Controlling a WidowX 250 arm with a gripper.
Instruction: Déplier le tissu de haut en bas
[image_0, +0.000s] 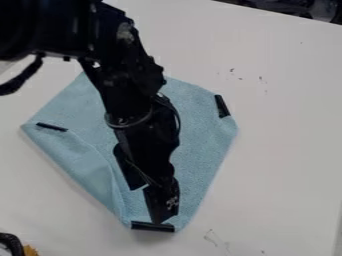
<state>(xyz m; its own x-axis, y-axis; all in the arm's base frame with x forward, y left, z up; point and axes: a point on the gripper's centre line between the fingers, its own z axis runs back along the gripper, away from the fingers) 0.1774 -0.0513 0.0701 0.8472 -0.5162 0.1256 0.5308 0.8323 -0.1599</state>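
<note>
Cloth as landmark. You have the light blue cloth (204, 145) on the white worktop (287, 130), roughly diamond-shaped, partly under the arm (130, 80). A raised fold runs along its lower-left side, from near the left corner down to the bottom corner.

Three black strips on it: one at the left corner (51, 127), one near the right corner, slanted (222, 106), one across the bottom corner, near level (153, 227).

Your arm enters from above and left of the cloth and crosses its middle. You find the gripper (160, 219) pointing down over the cloth's bottom corner, its tip just beside the bottom strip; contact you cannot tell. State of the jaws: you cannot tell, nor whether they hold any cloth.

Around the cloth: small dark specks (232, 70) beyond its upper right, faint marks (211, 238) below its bottom corner to the right, and a black object (10, 244) with an orange-yellow piece (30, 250) beside it, below and left.
</note>
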